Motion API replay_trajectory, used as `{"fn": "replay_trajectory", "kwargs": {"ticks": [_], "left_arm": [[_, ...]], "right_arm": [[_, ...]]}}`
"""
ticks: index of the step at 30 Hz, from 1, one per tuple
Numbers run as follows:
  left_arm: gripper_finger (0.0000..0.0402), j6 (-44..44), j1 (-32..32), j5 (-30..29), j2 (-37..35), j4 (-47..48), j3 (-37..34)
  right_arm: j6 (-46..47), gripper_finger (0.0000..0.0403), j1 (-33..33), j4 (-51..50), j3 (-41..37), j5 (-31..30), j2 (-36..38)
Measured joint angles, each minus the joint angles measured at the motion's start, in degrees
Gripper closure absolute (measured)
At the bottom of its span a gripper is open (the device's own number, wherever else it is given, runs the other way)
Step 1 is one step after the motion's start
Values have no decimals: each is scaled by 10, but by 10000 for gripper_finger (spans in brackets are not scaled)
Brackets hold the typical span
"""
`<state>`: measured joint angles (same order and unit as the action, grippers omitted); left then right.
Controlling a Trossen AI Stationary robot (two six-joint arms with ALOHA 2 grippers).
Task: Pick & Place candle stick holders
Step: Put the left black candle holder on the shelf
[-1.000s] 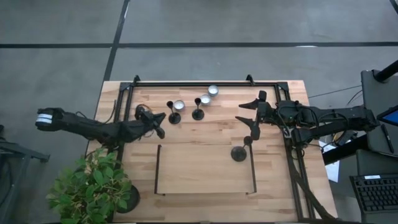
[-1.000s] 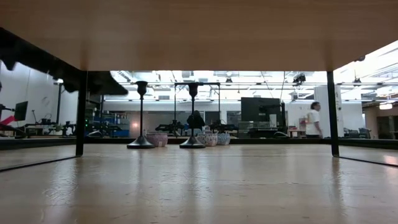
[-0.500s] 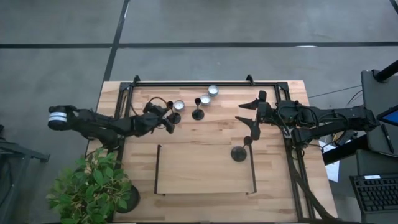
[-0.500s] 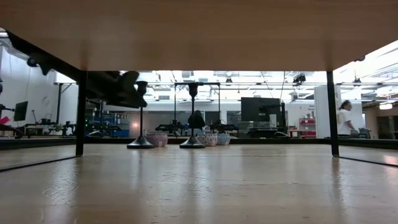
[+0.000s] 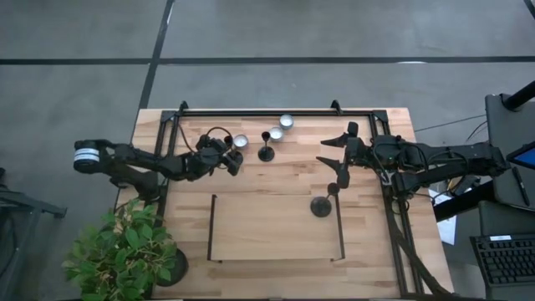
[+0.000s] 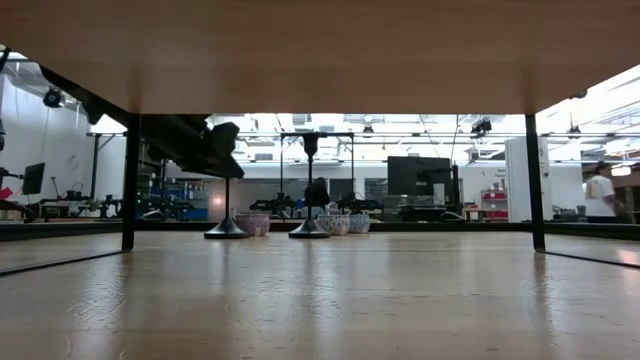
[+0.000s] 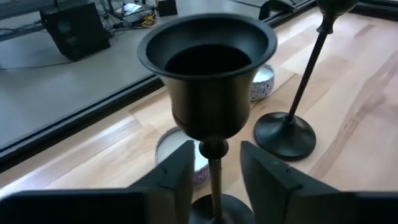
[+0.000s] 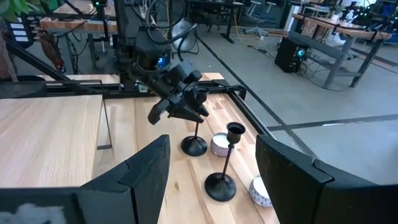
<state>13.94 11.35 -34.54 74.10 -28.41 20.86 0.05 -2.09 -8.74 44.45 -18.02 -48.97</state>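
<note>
- your left gripper sits at the back left of the table, its fingers spread either side of the stem of one candle stick holder, not clenched on it.
- a second holder stands just beside it, near three tealights.
- the third holder stands by the right edge of the wire frame.
- your right gripper waits near the third holder, fingers spread and holding nothing.
</note>
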Motion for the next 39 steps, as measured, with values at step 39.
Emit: {"fn": "replay_trajectory", "kwargs": {"ticks": [39], "left_arm": [[398,-65,-103,457,-79,130,261]], "right_arm": [[10,175,0,-17,-1,-3,4]]}}
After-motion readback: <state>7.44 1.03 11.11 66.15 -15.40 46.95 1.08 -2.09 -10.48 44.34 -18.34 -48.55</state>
